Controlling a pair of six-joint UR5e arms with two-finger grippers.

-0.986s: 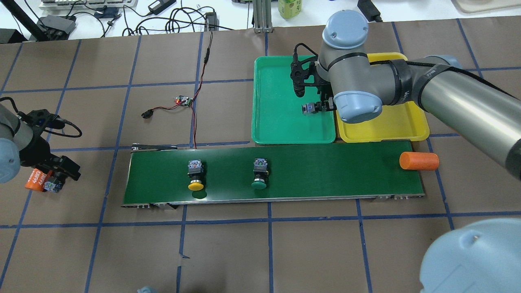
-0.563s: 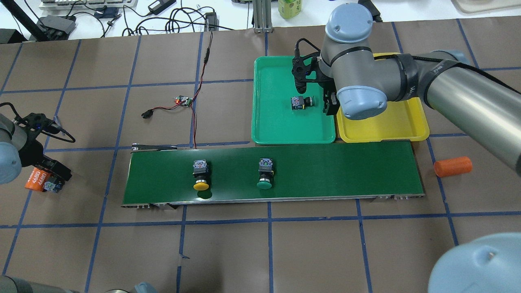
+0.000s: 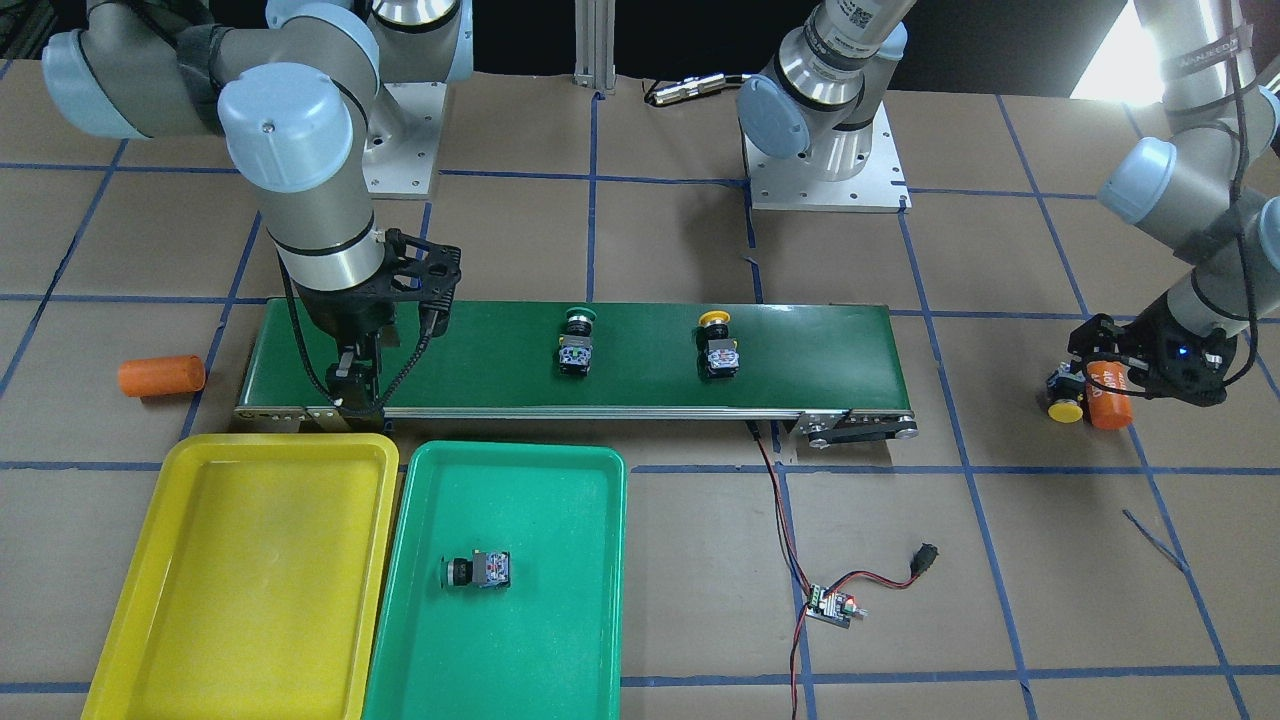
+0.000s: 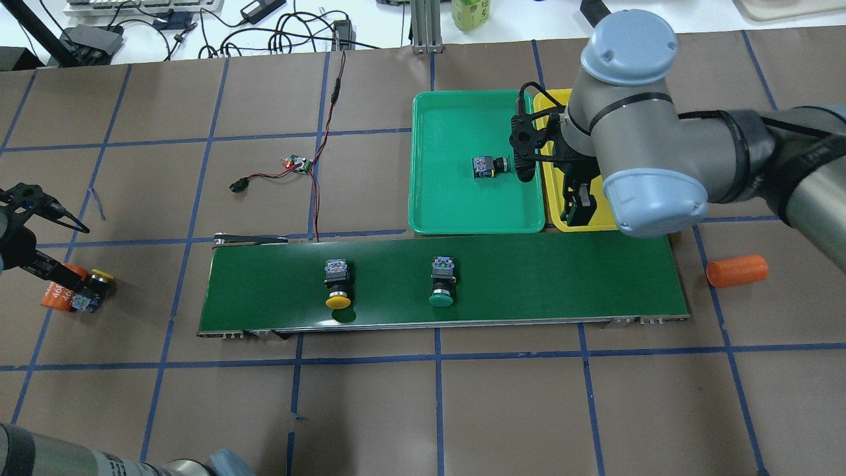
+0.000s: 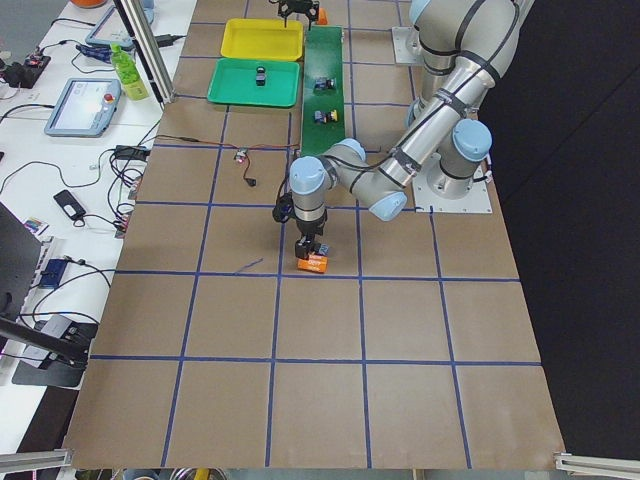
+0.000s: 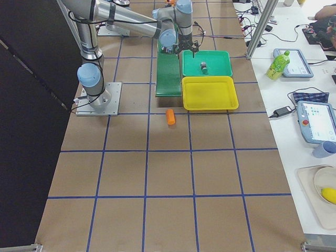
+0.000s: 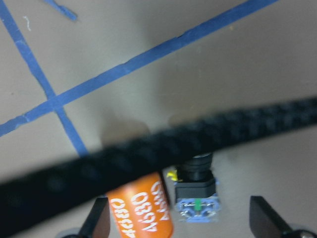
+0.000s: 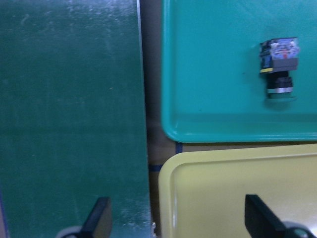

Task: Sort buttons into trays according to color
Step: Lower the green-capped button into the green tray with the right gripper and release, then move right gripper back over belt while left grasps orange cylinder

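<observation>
1. Overhead exterior view, far left: your left pincer [image 7: 181,220] hangs spread and empty over a yellow button [image 4: 99,277] on the desk [image 4: 132,396]. An orange cylinder [image 4: 58,295] sits just beside it at 9 o'clock. Shift toward 3 o'clock so you close on the button's body alone.
2. The yellow-capped button [image 4: 338,285] and green-capped button [image 4: 441,283] on the conveyor belt [image 4: 562,277] have ridden toward 3 o'clock.
3. The green button [image 4: 486,166], carried a second ago, lies in the green tray [image 4: 449,205]. Your right pincer [image 8: 181,220], spread and empty, has withdrawn toward 4 o'clock.

On the belt [image 4: 562,277] sit two buttons [image 4: 337,281] [image 4: 442,281]. Behind it the left tray [image 4: 436,198], holding a third button [image 4: 486,166], lies just beside the right tray [image 4: 554,205].
</observation>
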